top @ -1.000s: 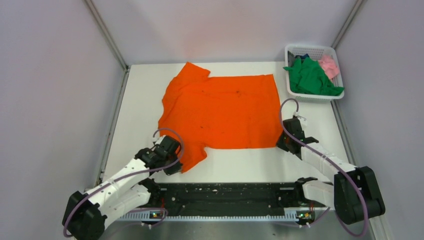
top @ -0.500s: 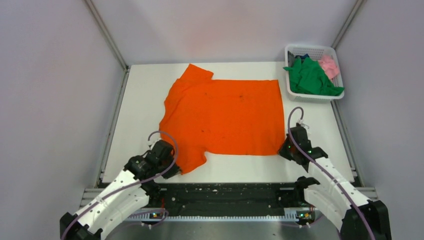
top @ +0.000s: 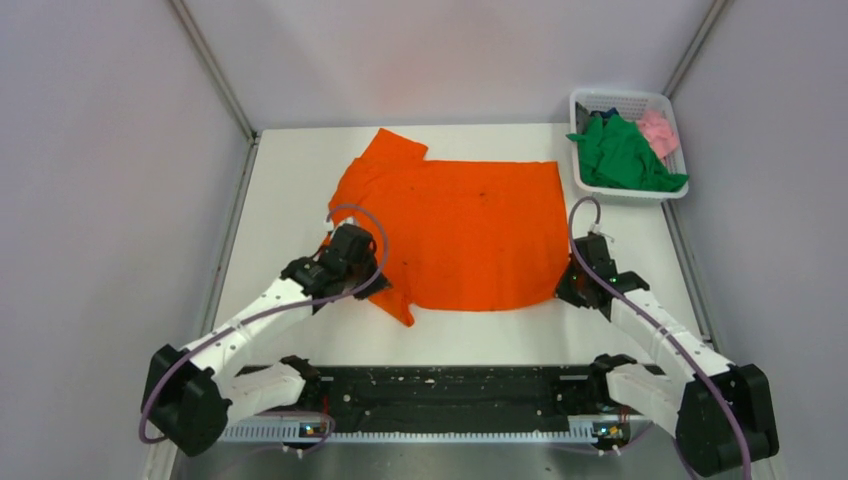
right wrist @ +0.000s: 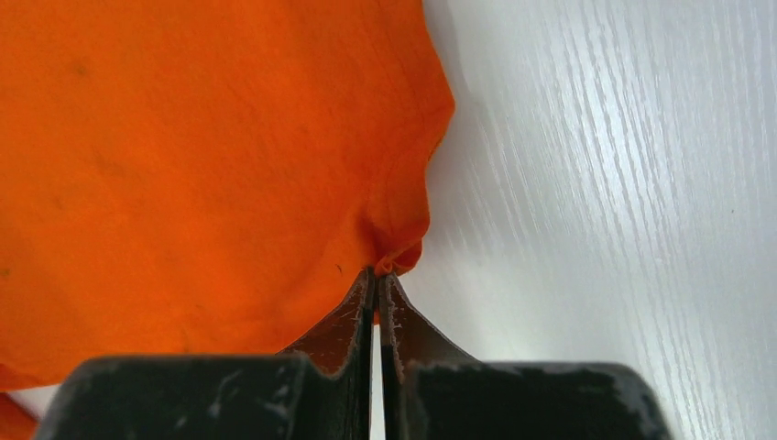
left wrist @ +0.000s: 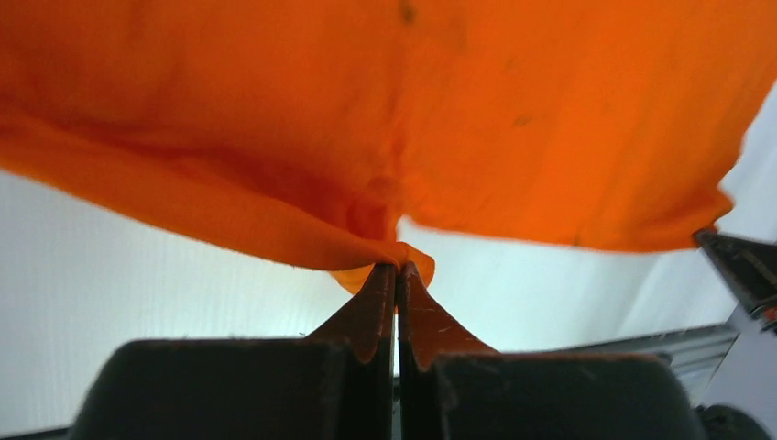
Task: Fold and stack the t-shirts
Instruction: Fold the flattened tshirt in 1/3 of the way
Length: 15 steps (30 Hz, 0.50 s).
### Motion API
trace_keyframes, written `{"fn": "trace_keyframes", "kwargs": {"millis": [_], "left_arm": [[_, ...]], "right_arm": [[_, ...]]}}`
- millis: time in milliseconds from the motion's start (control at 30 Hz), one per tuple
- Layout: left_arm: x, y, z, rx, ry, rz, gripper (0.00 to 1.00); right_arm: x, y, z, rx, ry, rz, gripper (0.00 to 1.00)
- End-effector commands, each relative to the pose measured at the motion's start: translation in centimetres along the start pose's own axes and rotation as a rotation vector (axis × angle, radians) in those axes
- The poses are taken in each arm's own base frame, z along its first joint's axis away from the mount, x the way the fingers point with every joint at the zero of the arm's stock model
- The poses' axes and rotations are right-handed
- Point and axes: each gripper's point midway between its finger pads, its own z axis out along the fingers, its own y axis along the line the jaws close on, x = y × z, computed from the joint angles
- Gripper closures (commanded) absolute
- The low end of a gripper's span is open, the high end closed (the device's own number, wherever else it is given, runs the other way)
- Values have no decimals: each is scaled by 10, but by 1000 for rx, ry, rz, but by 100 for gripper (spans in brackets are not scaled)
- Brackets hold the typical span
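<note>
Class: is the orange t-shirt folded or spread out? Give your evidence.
Spread out: the orange t-shirt lies wide across the table, unfolded; the left gripper and right gripper pinch its near edge.

Dial on table (top: 290, 180), 12 = far side. The spread t-shirt (top: 470, 235) lies on it, centre to 12. Basket (top: 620, 98) sits at the 2 o'clock corner, apart from that shirt. Bunched t-shirts inside, dark cloth at the back: bigger one (top: 620, 155) in front, over the near rim, smaller one (top: 658, 130) at its 2 o'clock. The left gripper (left wrist: 397, 270) is on the shirt's 8 o'clock edge, the right gripper (right wrist: 377, 275) on its 4 o'clock corner.
</note>
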Motion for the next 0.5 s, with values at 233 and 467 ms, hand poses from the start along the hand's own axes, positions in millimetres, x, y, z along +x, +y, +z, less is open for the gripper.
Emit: {"fn": "trace_keyframes", "kwargs": {"millis": [233,467], "left_arm": [[-131,-45,0,62,-237,19,100],[-174,-51,-4,58,-295,44,100]], "right_arm": [[-89,32,0,36,-164,-32,100],[-113,40,7,57,-171,-45,100]]}}
